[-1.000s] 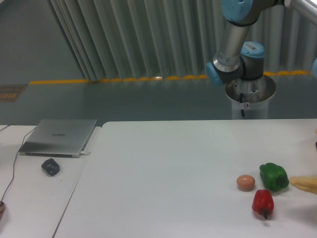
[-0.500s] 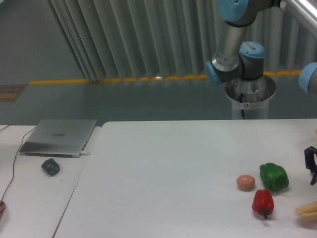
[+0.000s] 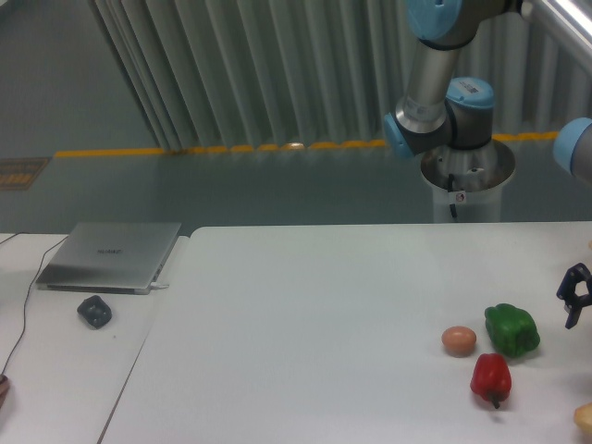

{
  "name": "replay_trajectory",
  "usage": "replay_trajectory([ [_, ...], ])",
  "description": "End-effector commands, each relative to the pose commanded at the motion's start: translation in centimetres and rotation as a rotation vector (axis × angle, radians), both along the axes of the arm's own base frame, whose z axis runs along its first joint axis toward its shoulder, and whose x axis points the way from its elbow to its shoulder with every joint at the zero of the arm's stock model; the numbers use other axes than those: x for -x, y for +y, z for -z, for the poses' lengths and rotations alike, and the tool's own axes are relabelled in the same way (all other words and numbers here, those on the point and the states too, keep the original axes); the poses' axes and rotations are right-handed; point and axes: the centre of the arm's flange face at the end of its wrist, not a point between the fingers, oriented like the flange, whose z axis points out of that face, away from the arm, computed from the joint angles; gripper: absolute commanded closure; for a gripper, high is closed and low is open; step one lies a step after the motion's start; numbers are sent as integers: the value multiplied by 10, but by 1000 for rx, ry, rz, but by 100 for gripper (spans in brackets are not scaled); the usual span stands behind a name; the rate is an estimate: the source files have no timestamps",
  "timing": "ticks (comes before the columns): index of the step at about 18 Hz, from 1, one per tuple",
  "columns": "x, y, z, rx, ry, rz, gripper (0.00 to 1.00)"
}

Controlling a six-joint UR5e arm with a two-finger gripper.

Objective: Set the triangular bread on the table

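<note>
Only a pale golden edge of the triangular bread (image 3: 585,418) shows, at the bottom right corner of the white table (image 3: 314,324), cut off by the frame. My gripper (image 3: 573,296) hangs at the right edge of the view, above and apart from the bread and just right of the green pepper (image 3: 511,330). Its dark fingers stand open with nothing between them. Part of the arm is out of frame.
A brownish egg (image 3: 459,340) and a red pepper (image 3: 490,377) lie left of and below the green pepper. The robot's base (image 3: 467,176) stands behind the table. On the side desk (image 3: 55,388) at the left are a closed laptop (image 3: 111,256) and a dark mouse (image 3: 94,311).
The bread has shifted from beside the green pepper down to the bottom right corner. My gripper came into view at the right edge, empty.
</note>
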Motion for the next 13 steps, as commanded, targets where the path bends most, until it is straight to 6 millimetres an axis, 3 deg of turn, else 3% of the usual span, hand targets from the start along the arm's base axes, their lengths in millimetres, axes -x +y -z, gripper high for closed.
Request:
replay_trajectory([
  [3,4,-2,-4,7,48,35,0],
  [7,8,-21,-10,103,134,205,0],
  [13,15,-44,-8,118,128,263,0],
])
